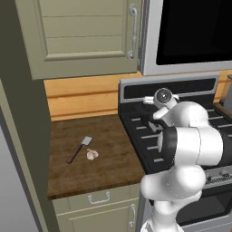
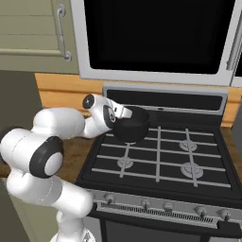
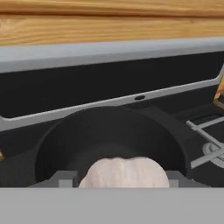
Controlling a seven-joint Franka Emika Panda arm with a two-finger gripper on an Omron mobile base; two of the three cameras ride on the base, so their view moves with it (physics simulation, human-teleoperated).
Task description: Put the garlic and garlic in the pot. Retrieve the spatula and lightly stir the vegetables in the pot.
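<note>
A pale, lumpy garlic (image 3: 124, 172) sits between my two grey fingertips (image 3: 65, 179), so my gripper (image 3: 122, 180) is shut on it. Just beyond and below it opens the black round pot (image 3: 109, 140). From the right base view the gripper (image 2: 126, 113) reaches over the left rim of the pot (image 2: 134, 128), which stands on the stove's back left burner. A second garlic (image 1: 92, 154) lies on the wooden counter (image 1: 108, 167), next to the blade of the spatula (image 1: 79, 148) with its dark brown handle.
The black stove (image 2: 160, 160) has grates and bare burners to the right of the pot. Its raised back panel (image 3: 109, 87) stands just behind the pot. A microwave (image 2: 156, 38) hangs above, and a cabinet (image 1: 81, 36) hangs over the counter.
</note>
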